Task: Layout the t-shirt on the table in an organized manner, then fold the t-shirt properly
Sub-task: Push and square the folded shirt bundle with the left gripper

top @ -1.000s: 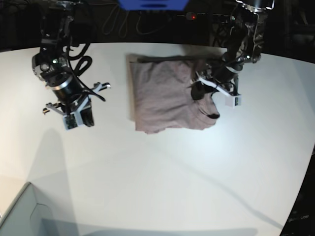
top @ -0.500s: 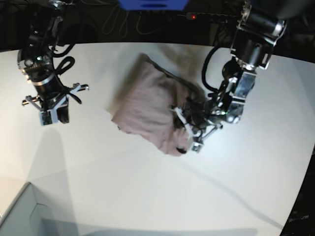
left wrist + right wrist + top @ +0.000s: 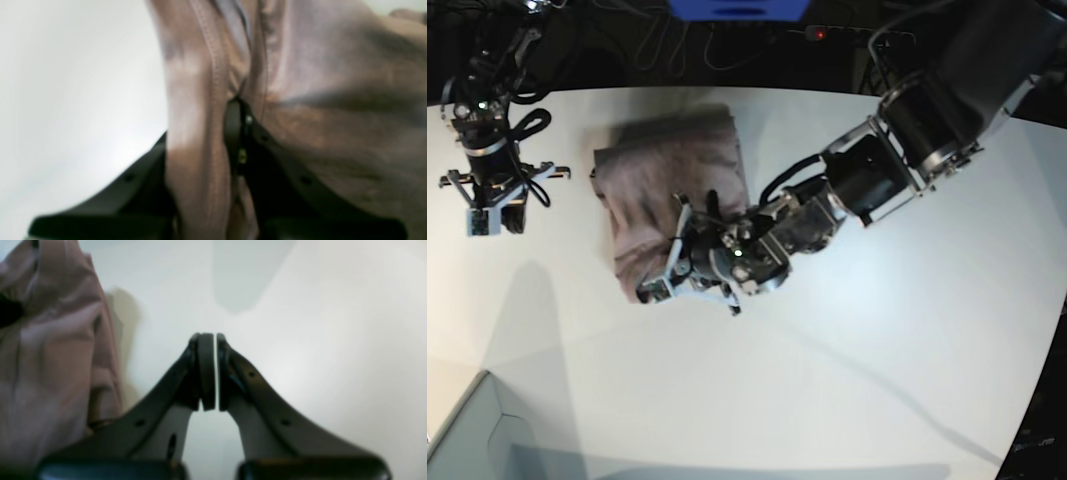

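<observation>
While your left gripper (image 3: 659,285) reaches far across the table (image 3: 847,380), its jaws are pinched on a stitched fold of the t-shirt (image 3: 672,190). In the left wrist view the mauve cloth (image 3: 300,100) runs down between the two black fingers (image 3: 233,133), with a seamed edge draped over the nearer one. That view is blurred, so you cannot tell which hem or sleeve edge is caught.

The shirt lies as a folded, wrinkled bundle on the white tabletop, toward the back and to the left of centre in the base view. Its near lower corner is at the left gripper, and the arm lies partly over the cloth.

Your right gripper (image 3: 489,215) sits well apart from the shirt, above bare table at the far left of the base view. Its fingers (image 3: 206,370) are pressed together with only a thin slit between the pads, and they carry nothing. In the right wrist view the shirt (image 3: 50,356) shows at the left edge, not touching the gripper (image 3: 216,371).

A grey box corner (image 3: 467,430) shows at the bottom left.
</observation>
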